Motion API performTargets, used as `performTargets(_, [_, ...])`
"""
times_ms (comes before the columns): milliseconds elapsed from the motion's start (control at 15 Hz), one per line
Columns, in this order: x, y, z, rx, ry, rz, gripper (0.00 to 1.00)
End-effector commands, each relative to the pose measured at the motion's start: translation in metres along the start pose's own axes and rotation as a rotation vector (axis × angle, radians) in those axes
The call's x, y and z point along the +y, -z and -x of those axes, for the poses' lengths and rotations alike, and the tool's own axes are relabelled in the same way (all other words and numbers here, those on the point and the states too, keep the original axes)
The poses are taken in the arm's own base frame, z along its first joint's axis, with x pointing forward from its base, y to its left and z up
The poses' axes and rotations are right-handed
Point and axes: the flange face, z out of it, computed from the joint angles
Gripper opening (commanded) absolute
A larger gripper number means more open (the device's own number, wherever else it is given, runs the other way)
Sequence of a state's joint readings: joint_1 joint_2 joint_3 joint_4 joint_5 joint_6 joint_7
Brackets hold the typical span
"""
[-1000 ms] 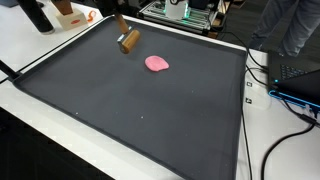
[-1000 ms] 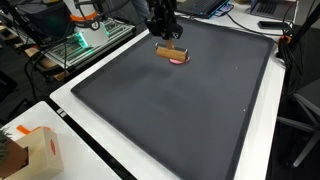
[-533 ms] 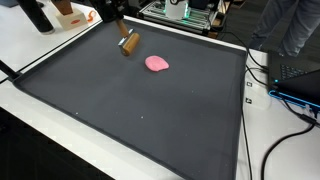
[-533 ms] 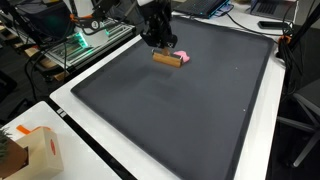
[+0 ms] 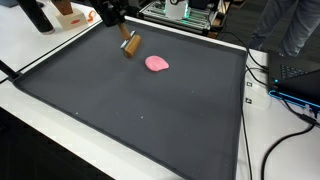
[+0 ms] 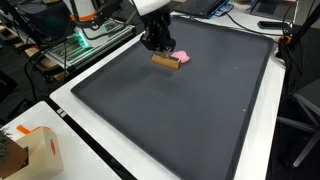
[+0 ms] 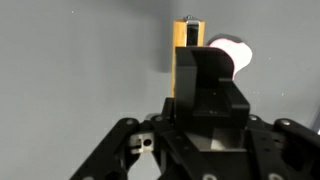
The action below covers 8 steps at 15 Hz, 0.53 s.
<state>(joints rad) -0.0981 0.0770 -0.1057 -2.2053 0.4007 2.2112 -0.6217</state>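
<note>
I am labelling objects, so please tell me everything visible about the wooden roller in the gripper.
The wooden roller is a small, light-brown cylinder in a metal frame with a handle. The gripper is shut on it from above, holding it well above the black mat near one edge. A pink lump lies close beside it, apparently not touching.

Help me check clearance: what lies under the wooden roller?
Only black mat shows beneath the wooden roller in the tool; the pink lump lies beside. The patch directly below is hidden.

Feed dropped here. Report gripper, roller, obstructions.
Gripper shut on wooden roller. Roller held over black mat. Pink lump on mat close by, nothing else near.
</note>
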Motion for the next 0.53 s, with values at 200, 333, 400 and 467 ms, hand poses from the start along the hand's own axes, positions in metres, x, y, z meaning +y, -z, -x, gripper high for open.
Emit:
performTargets(200, [-0.01, 0.005, 0.002, 0.014, 0.015, 0.004, 0.24])
performTargets(333, [-0.014, 0.005, 0.0, 0.012, 0.022, 0.018, 0.24])
performTargets(400, [-0.017, 0.006, -0.001, 0.011, 0.026, 0.02, 0.24])
performTargets(467, [-0.019, 0.006, -0.001, 0.011, 0.031, 0.02, 0.24])
